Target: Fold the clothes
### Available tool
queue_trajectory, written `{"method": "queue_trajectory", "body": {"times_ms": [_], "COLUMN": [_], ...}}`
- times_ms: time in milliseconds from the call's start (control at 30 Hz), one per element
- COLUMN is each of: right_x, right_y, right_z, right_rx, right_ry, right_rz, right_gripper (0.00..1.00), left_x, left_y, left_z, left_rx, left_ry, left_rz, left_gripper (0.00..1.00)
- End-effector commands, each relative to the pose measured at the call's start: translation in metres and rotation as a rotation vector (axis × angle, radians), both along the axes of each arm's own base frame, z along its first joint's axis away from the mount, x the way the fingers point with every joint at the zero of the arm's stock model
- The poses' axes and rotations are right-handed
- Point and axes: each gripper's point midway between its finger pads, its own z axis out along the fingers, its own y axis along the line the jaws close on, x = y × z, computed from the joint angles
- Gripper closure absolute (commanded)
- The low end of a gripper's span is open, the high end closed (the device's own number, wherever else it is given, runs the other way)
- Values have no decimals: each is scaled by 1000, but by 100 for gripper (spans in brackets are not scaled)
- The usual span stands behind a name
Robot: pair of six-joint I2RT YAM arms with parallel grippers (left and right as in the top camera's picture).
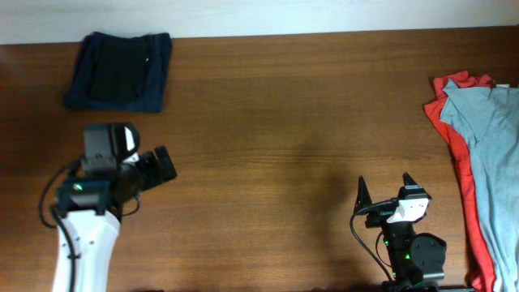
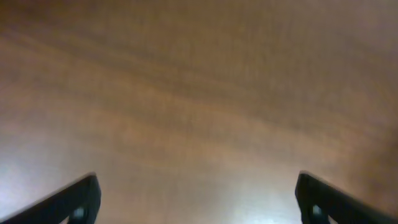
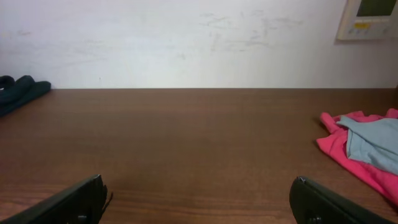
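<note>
A folded navy garment point(image 1: 120, 71) lies at the table's far left; it also shows in the right wrist view point(image 3: 18, 92). A light grey-blue garment point(image 1: 495, 138) lies on a red one point(image 1: 456, 134) at the right edge, seen too in the right wrist view as grey-blue point(image 3: 373, 140) over red point(image 3: 339, 146). A folded black garment lies on the navy one. My left gripper point(image 1: 165, 166) is open and empty over bare wood point(image 2: 198, 199), below the navy garment. My right gripper point(image 1: 384, 189) is open and empty near the front edge point(image 3: 198, 202), left of the pile.
The wooden table point(image 1: 284, 122) runs between the two garment spots. A white wall point(image 3: 186, 37) stands behind the table, with a wall control panel point(image 3: 367, 18) at the upper right.
</note>
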Motion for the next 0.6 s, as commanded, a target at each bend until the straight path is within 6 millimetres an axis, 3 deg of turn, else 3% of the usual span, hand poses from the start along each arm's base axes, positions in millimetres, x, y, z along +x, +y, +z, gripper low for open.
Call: {"method": "queue_trajectory", "body": {"times_ms": [0,233,367,567], "right_x": [0,0,0,0], "right_y": [-4,-4,-4,-4], "right_z": [-2,-2,-2,-2], "right_rx": [11,11,11,11], "right_ry": [5,5,5,5], "right_rz": [-19,-20,-20,-19], "right_gripper": [1,1,1,1], "left_x": [-11,-27,-26,-28], "left_y": [0,-2,-6,-7], "left_z": [-39,-110,-127,-133], "left_rx": [6,3,-13,-13], "left_ry": [1,-41,-118,-226], "left_rz": [-5,-8,-21,-26], "left_gripper": [1,1,1,1]}}
